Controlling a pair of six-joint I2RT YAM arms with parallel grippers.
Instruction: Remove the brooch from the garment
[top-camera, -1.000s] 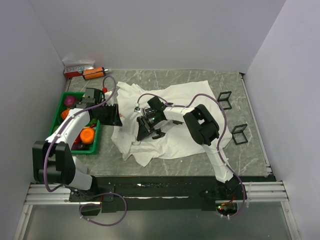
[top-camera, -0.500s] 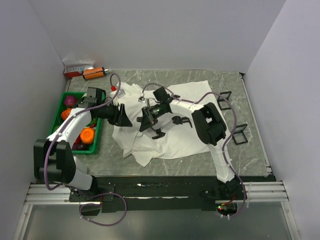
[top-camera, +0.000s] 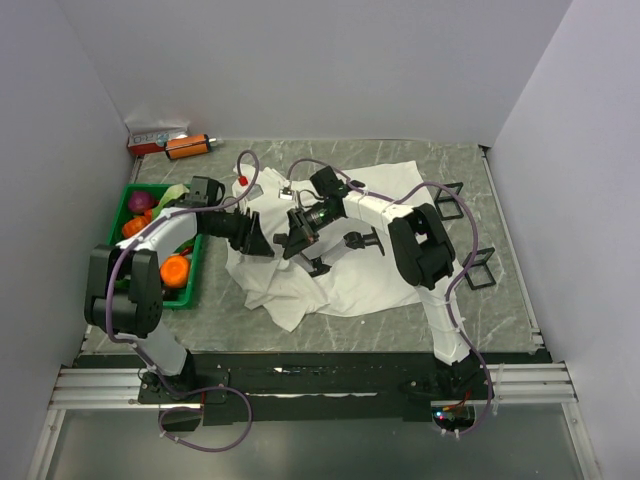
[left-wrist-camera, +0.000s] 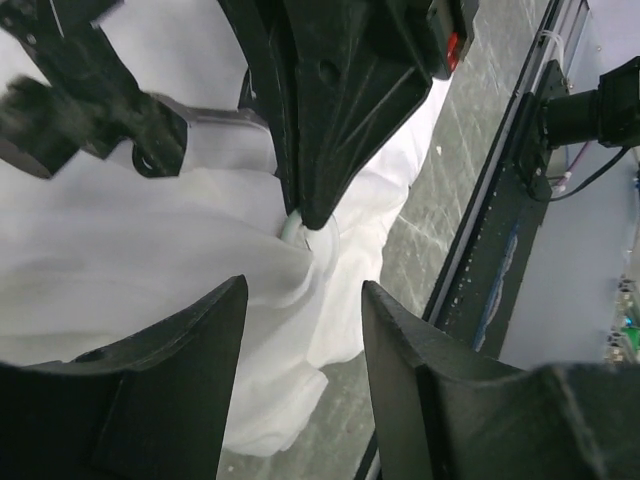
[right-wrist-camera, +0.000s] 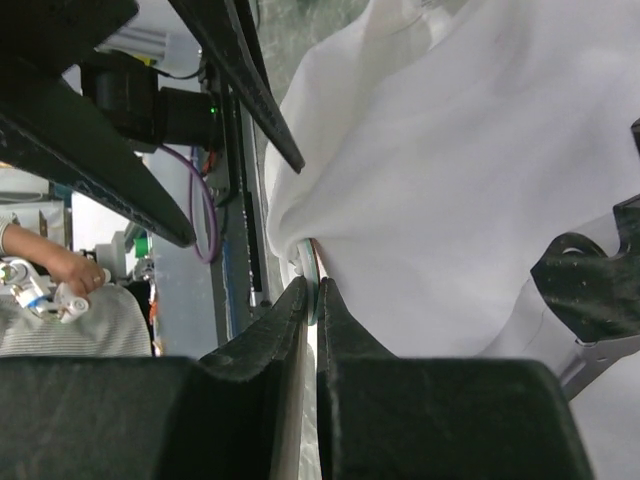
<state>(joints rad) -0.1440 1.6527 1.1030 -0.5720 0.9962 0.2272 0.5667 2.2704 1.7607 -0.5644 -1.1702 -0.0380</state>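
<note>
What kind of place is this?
Likely a robot lab's test booth: plain white walls box in a table, and the left arm and right arm are bolted to a metal rail.

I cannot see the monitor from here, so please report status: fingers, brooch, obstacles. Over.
Left fingers open short of a garment fold. Right fingers shut on the brooch, pale ring at tips. Brooch partly visible. No other obstacle seen.

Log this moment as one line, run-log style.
right gripper: shut on brooch on white cloth garment | left gripper: open, close by | brooch: partly visible
</note>
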